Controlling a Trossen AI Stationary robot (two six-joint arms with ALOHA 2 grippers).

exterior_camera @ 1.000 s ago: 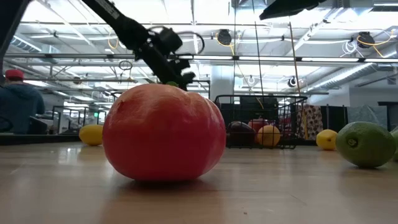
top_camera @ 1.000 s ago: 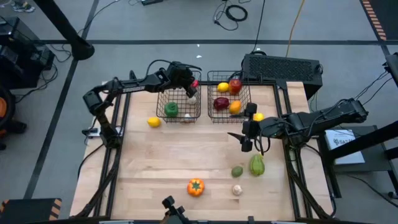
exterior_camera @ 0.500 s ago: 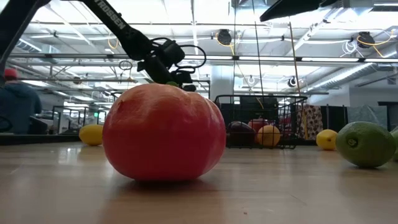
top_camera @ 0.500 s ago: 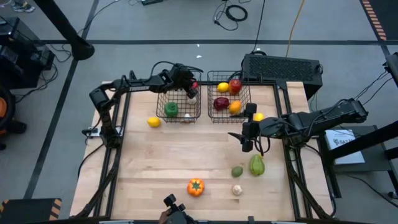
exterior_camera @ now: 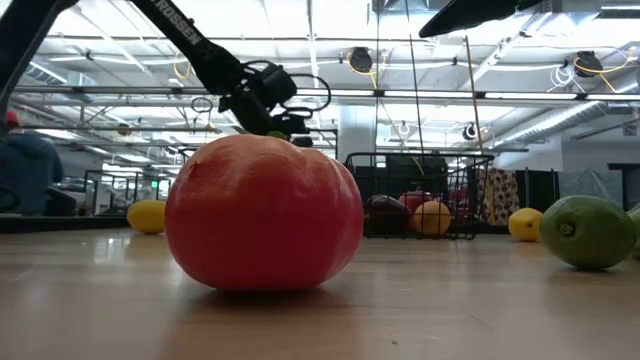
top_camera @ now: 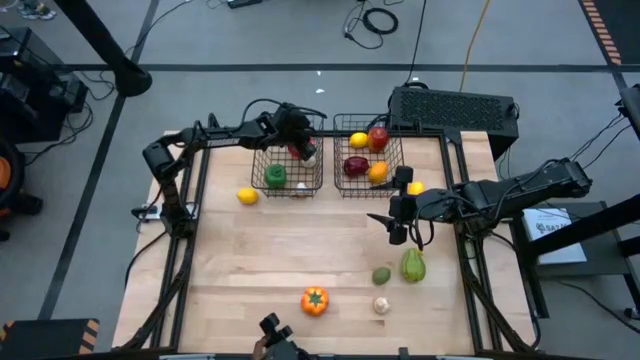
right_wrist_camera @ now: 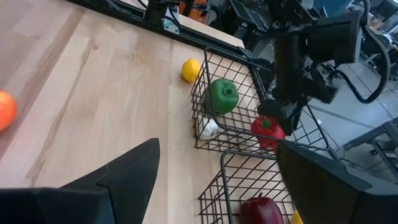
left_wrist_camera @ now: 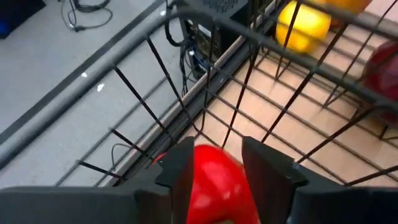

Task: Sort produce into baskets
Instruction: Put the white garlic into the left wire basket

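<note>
My left gripper (left_wrist_camera: 214,144) hangs over the far right corner of the left basket (top_camera: 262,186), its fingers parted with a red pepper (left_wrist_camera: 217,180) between them. From the right wrist view the pepper (right_wrist_camera: 268,132) sits just below those fingers, inside the basket's walls. A green pepper (top_camera: 276,176) and a whitish bulb (top_camera: 303,186) lie on that basket's floor. The right basket (top_camera: 340,190) holds a lemon, red apples and an orange. My right gripper (top_camera: 387,228) waits open above the table's right half, over bare wood. My left gripper has the red pepper's sides (left_wrist_camera: 198,168) between its two fingers, which slant down from the table's left. The pepper's stem (right_wrist_camera: 264,122) points up at the fingertips. I cannot tell whether the fingers touch the pepper or whether it rests on the basket floor.
Loose on the table lie a lemon (top_camera: 247,196), another lemon (top_camera: 415,187), two green pieces (top_camera: 413,265) (top_camera: 381,274), an orange pepper (top_camera: 314,300) and a white bulb (top_camera: 381,305). A black box (top_camera: 455,108) stands at the far right. A person (exterior_camera: 25,170) is beyond the table.
My left gripper has sunk a little over the left basket. The red pepper, earlier only a small red spot under the gripper in the high view, now shows larger and farther into the basket.
</note>
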